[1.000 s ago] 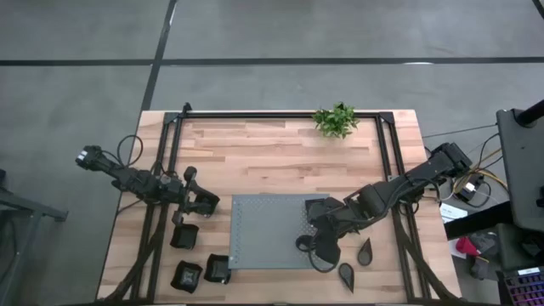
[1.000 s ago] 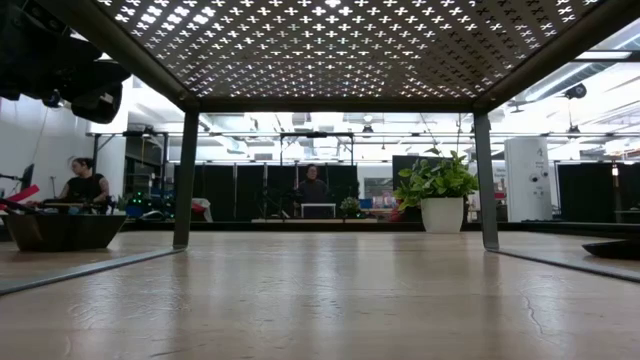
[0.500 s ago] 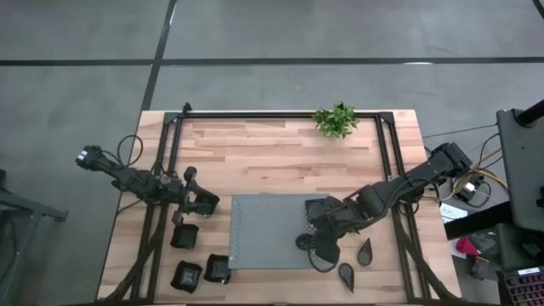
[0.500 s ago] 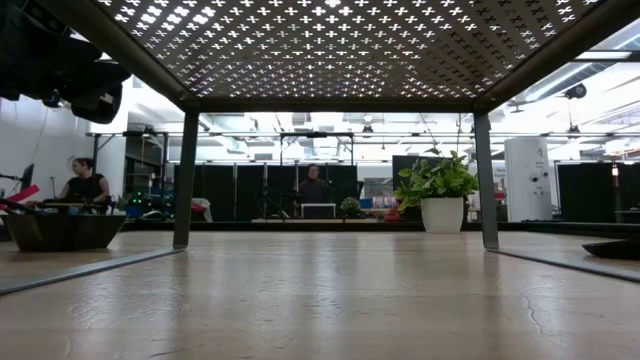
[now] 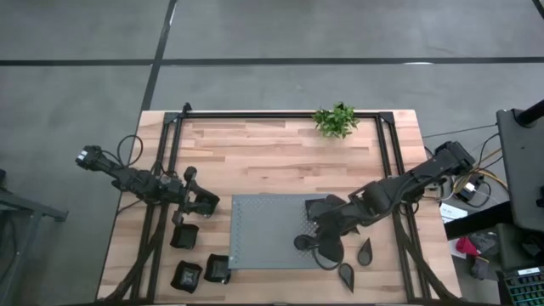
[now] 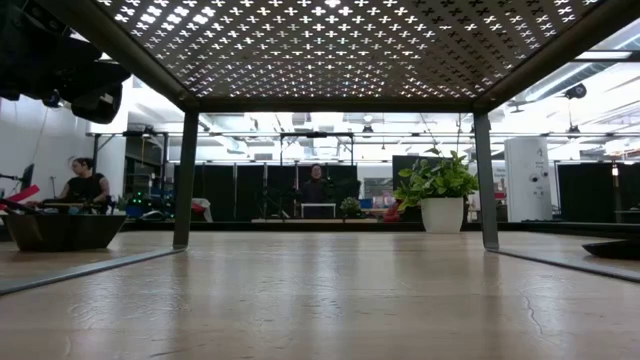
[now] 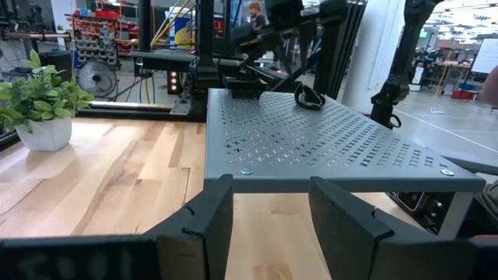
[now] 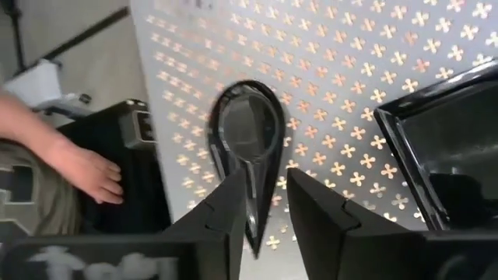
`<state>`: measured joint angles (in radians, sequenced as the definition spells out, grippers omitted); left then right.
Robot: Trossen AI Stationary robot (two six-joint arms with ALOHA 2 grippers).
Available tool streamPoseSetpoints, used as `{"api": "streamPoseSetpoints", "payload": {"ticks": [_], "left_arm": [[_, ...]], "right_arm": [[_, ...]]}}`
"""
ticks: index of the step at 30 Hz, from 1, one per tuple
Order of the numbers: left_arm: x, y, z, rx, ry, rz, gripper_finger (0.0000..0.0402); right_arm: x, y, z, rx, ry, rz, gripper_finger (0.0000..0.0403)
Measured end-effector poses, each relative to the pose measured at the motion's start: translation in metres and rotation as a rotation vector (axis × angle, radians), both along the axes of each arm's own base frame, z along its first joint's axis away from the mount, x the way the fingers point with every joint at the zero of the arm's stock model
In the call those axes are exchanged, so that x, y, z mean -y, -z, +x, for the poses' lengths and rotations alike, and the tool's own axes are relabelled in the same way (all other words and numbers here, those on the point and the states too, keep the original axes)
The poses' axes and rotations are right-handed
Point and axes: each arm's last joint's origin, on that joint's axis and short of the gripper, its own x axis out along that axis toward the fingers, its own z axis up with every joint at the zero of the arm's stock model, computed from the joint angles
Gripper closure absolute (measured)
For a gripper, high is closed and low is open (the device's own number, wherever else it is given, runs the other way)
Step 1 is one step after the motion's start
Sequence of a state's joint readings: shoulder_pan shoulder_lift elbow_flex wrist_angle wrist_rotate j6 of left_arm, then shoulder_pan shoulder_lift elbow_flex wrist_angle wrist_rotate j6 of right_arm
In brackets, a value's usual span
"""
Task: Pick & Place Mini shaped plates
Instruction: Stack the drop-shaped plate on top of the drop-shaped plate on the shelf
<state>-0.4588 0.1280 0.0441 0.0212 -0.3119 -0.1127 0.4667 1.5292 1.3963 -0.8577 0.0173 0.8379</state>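
On the raised grey perforated platform (image 5: 268,231) a black teardrop plate (image 8: 249,136) lies flat beside a larger squarish plate (image 8: 451,148). My right gripper (image 8: 266,177) slants down over the teardrop plate, open, with one finger on each side of the plate's pointed end. In the high view this gripper (image 5: 321,251) is at the platform's near right corner. My left gripper (image 7: 272,225) waits at the table's left, open and level, facing the platform. Three more teardrop plates (image 5: 365,252) (image 5: 346,274) and several small square plates (image 5: 184,235) rest on the wood. My right gripper has a finger (image 8: 229,206) on each side of the teardrop plate's pointed end (image 8: 255,222), coming from above at a slant. I cannot tell whether either finger touches the plate. The plate lies flat on the platform.
A small green plant (image 5: 336,121) stands at the table's far edge. A black frame (image 5: 280,115) runs around the work area. A person's hand (image 8: 78,167) shows beyond the platform's edge in the right wrist view. Bare wood lies between the platform and the plant.
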Motion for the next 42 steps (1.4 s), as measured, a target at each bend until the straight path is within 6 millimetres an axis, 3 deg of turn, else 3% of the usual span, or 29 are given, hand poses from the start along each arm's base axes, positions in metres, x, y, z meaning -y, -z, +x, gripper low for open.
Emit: {"api": "streamPoseSetpoints", "payload": {"ticks": [6, 13, 24, 27, 35, 42], "left_arm": [[0.000, 0.000, 0.000, -0.003, 0.000, 0.001, 0.0238], [0.000, 0.000, 0.000, -0.004, 0.000, 0.002, 0.0238], [0.000, 0.001, 0.000, -0.007, 0.000, 0.003, 0.0238], [0.000, 0.001, 0.000, -0.007, 0.001, 0.003, 0.0238], [0.000, 0.001, 0.000, -0.013, 0.000, 0.007, 0.0238], [0.000, 0.001, 0.000, -0.013, 0.000, 0.007, 0.0238]], "right_arm": [[-0.001, -0.011, -0.012, 0.023, 0.001, 0.017, 0.0301], [-0.010, -0.006, -0.031, -0.110, 0.054, 0.017, 0.0315], [-0.038, 0.002, -0.060, -0.186, -0.146, -0.093, 0.0339], [-0.046, 0.014, -0.066, -0.200, -0.275, -0.166, 0.0339], [-0.051, 0.058, -0.067, -0.292, -0.329, -0.310, 0.0340], [-0.051, 0.090, -0.070, -0.412, -0.424, -0.330, 0.0331]]}}
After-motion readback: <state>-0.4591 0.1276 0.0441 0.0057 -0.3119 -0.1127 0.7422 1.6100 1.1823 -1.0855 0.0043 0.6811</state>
